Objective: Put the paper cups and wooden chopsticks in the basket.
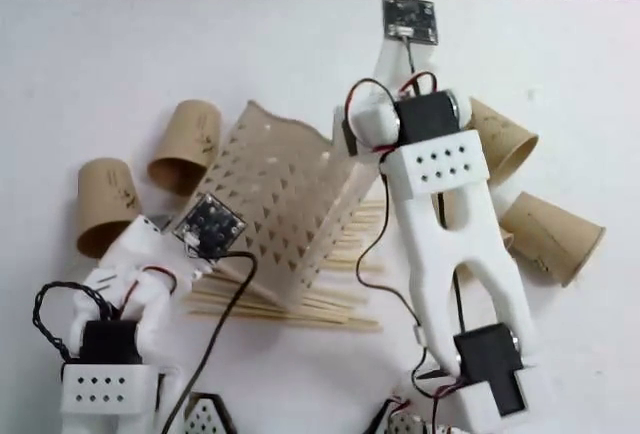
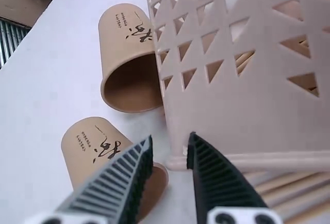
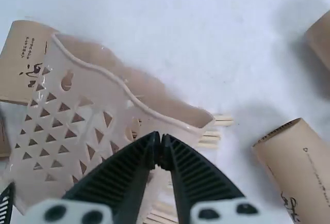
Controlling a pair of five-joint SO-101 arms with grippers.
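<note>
Basket (image 1: 285, 194) at centre of high view, tipped over chopsticks (image 1: 335, 306); my right hand (image 3: 159, 137) clenched on its rim, likely propping it for loading. My left hand (image 2: 170, 140) released, empty, beside basket corner. Cups (image 1: 187, 144) outside: two frame left, three frame right.

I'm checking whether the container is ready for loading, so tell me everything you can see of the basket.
The basket is a pale beige, plastic-looking box, its walls pierced by rows of triangular holes, with a wavy rim and a handle slot. It lies tipped over on the white table, resting on the wooden chopsticks. A paper cup lies right beside one wall. The left gripper hovers open at a bottom corner; the right gripper, jaws together, is at the rim.
</note>
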